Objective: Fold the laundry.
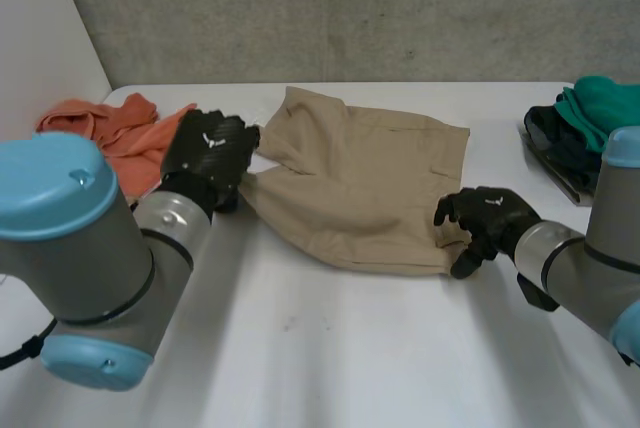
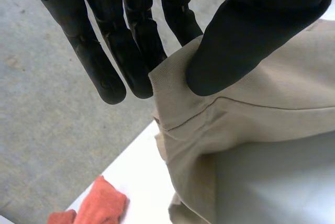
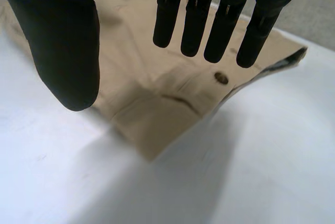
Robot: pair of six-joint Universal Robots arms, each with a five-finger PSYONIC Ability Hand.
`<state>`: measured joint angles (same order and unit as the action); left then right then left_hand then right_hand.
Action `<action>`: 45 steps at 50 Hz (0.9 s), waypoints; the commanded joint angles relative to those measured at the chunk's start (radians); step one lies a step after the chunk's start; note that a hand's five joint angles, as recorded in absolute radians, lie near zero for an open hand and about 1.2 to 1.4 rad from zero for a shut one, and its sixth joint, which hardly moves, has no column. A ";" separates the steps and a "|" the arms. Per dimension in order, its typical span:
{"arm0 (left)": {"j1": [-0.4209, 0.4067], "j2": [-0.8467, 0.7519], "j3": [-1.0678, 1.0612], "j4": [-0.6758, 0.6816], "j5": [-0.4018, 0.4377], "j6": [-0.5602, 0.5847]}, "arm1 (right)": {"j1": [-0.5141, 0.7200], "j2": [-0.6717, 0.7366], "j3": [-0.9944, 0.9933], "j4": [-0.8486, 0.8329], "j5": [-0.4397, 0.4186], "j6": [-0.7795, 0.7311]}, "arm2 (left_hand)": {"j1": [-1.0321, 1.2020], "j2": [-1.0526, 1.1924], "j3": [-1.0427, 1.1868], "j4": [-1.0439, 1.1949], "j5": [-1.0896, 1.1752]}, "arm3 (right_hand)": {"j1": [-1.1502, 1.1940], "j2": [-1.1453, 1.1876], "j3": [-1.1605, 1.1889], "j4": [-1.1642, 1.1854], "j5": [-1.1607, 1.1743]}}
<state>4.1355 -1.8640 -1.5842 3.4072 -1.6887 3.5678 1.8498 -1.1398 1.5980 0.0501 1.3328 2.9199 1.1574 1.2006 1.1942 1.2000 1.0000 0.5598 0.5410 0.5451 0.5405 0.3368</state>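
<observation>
- Left hand pinches the left edge of the tan shorts between its thumb and fingers.
- Right hand hangs loose over the shorts' near right corner, fingers straight, holding nothing.
- The shorts lie spread out in the middle of the white table.
- An orange cloth lies beside the left hand.
- Green clothes sit far off on the right.
</observation>
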 commanded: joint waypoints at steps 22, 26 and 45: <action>0.015 -0.060 0.159 -0.132 -0.003 -0.121 | 0.059 0.140 -0.032 -0.194 0.083 0.102 | 0.239 0.196 0.202 0.196 0.222 | 0.836 0.855 0.851 0.856 0.885; 0.014 0.002 0.101 -0.227 -0.002 -0.115 | 0.068 0.060 -0.023 -0.168 0.072 -0.013 | 0.239 0.196 0.202 0.196 0.222 | 0.836 0.855 0.851 0.856 0.885; -0.167 0.282 -0.350 -0.710 0.046 0.137 | 0.020 -0.275 0.198 0.499 0.112 -0.926 | 0.239 0.196 0.202 0.196 0.222 | 0.836 0.855 0.851 0.856 0.885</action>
<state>4.0945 -1.6010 -1.8726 2.7551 -1.6716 3.6775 1.8921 -1.4070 1.7268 0.4409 1.4317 2.0744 1.1569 1.2007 1.1942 1.2001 1.0012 1.0947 1.1564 1.1762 1.2003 0.9871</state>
